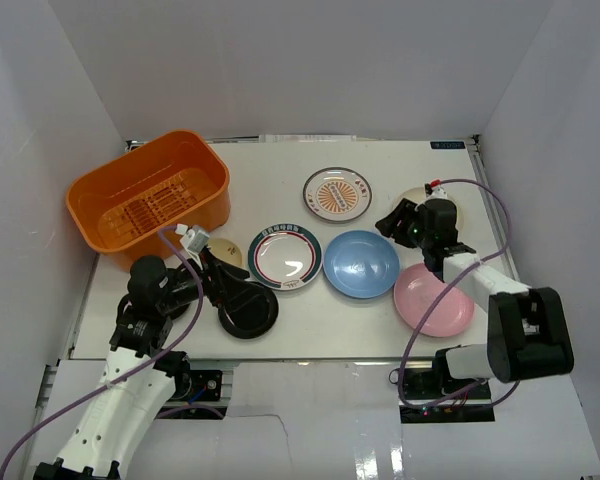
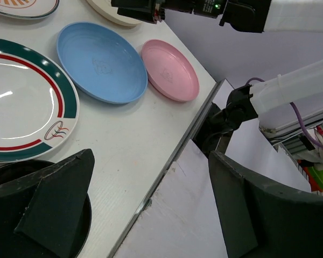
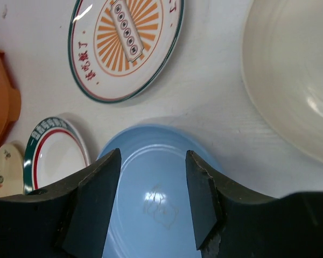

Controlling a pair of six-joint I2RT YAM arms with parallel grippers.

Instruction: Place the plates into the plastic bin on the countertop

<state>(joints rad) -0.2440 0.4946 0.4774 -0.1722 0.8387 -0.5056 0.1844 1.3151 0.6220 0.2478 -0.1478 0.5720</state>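
Observation:
The orange plastic bin (image 1: pixel 145 190) stands at the back left of the white countertop (image 1: pixel 310 325), with no plate showing inside it. The plates lie in a loose row: black (image 1: pixel 248 310), small tan (image 1: pixel 225 250), green-rimmed (image 1: pixel 285 256), light blue (image 1: pixel 361 264), pink (image 1: pixel 434 299), orange-patterned (image 1: pixel 337 193), and cream (image 1: pixel 420 195) half hidden by the right arm. My left gripper (image 2: pixel 151 209) is wide open and holds nothing, with one finger over the black plate (image 2: pixel 0 174). My right gripper (image 3: pixel 151 188) hovers open over the light blue plate (image 3: pixel 151 209), gripping nothing.
White walls close in the countertop on three sides. The front edge (image 2: pixel 167 166) runs nearer the robot than the left gripper. The right arm's base (image 1: pixel 415 383) and purple cables (image 1: pixel 490 200) sit at the near right.

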